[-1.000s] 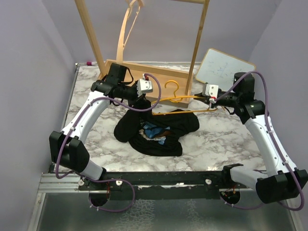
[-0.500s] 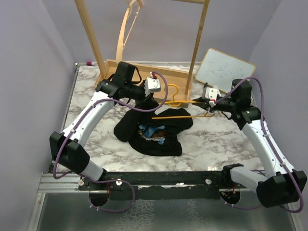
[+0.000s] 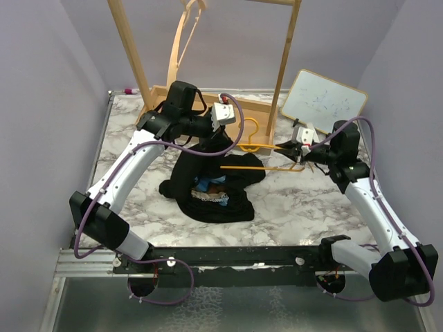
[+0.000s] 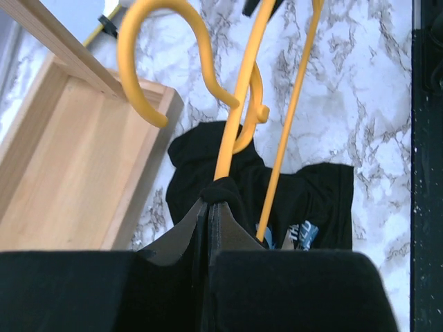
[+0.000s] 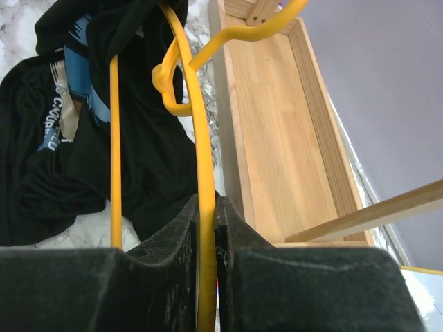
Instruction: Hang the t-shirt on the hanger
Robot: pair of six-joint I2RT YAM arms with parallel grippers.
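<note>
The black t-shirt [image 3: 211,188] with a blue, white and tan print lies crumpled on the marble table, one part lifted. My left gripper [image 3: 223,143] is shut on a fold of the t-shirt [image 4: 225,190], right at the left end of the yellow-orange hanger [image 3: 259,157]. The hanger's upper bar [image 4: 239,90] runs into the held cloth, and its lower bar [image 4: 291,117] passes over the shirt. My right gripper [image 3: 285,146] is shut on the hanger's upper bar [image 5: 197,152] and holds the hanger above the table. The hook [image 5: 259,28] points toward the wooden rack.
A wooden rack base tray [image 3: 259,117] stands behind the shirt, with two uprights and a pale wooden hanger [image 3: 181,38] hung on top. A small whiteboard [image 3: 322,102] leans at the back right. Purple walls close both sides.
My left gripper has moved right and up with the shirt fold, pulling cloth onto the hanger's left end. My right gripper has lowered its end of the hanger a little. The shirt pile has shifted left.
</note>
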